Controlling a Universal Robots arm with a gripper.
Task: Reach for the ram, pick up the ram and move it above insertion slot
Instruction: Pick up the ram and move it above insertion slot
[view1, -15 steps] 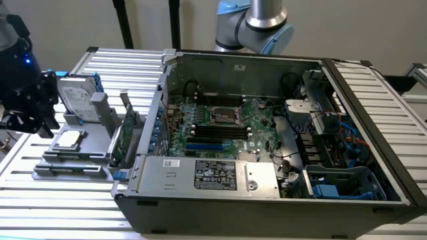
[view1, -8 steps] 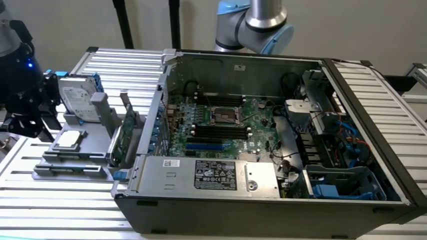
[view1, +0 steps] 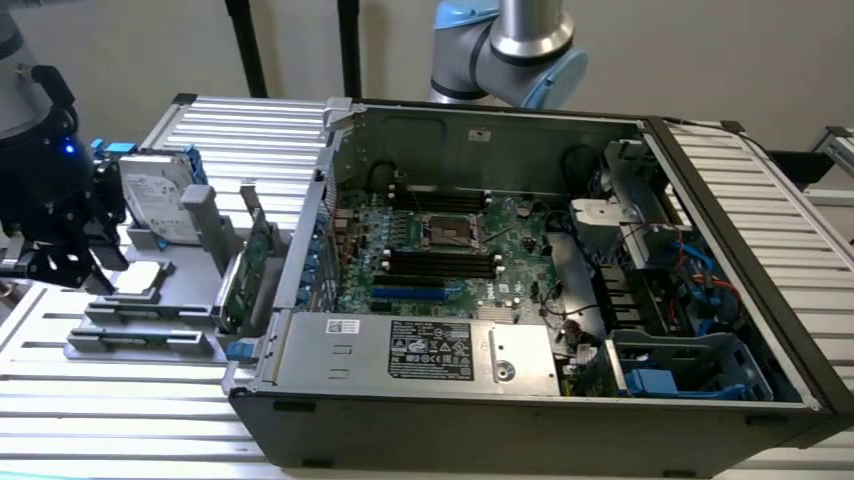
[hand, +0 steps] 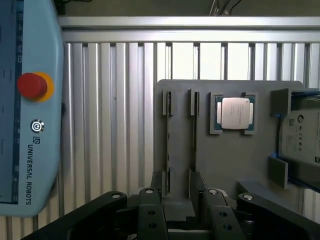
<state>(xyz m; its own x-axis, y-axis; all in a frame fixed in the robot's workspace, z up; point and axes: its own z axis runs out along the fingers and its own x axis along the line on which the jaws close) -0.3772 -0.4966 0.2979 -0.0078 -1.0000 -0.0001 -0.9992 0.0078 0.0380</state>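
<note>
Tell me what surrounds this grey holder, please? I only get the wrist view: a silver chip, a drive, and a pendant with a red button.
Observer: Beside your grey holder, on the exterior view's right, lies an open computer case with its motherboard facing up.
Operator: Is there anything green outside the case?
Observer: Yes. A green card stands upright on its edge between the holder and the case wall. I cannot tell whether it is the ram.
Operator: And where is the claw in all this?
Observer: The gripper hangs over the holder at the exterior view's left, well away from the case. It is open and holds nothing.
</note>
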